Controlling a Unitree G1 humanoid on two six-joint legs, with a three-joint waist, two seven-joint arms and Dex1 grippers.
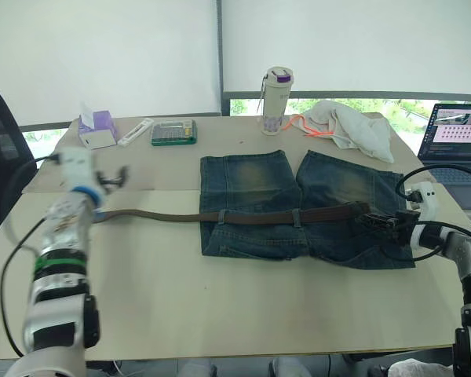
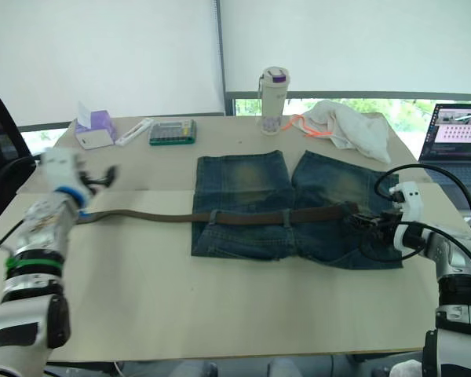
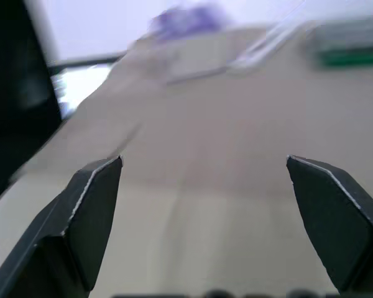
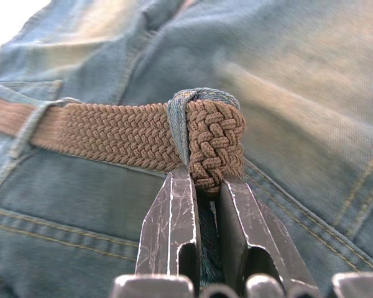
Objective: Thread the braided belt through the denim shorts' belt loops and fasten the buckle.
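Observation:
The denim shorts [image 1: 251, 179] lie flat on the table, legs pointing away from me. Across their waistband runs the braided belt [image 1: 255, 217], passing under the belt loops [image 1: 297, 217], and its long free end trails left over the table. My right gripper [image 4: 202, 180] is at the shorts' right side, shut on the belt's tip where it comes out of a denim loop [image 4: 177, 118]. Above the belt's left end, my left gripper [image 1: 114, 179] hovers open and empty, its fingers [image 3: 90, 205] wide apart. I cannot make out the buckle.
Along the table's far edge stand a bottle [image 1: 276, 100], a white cloth with orange cord [image 1: 353, 126], a green-edged case [image 1: 174, 132], a white stick [image 1: 135, 131] and a purple box [image 1: 96, 128]. A laptop [image 1: 458, 133] sits at the right.

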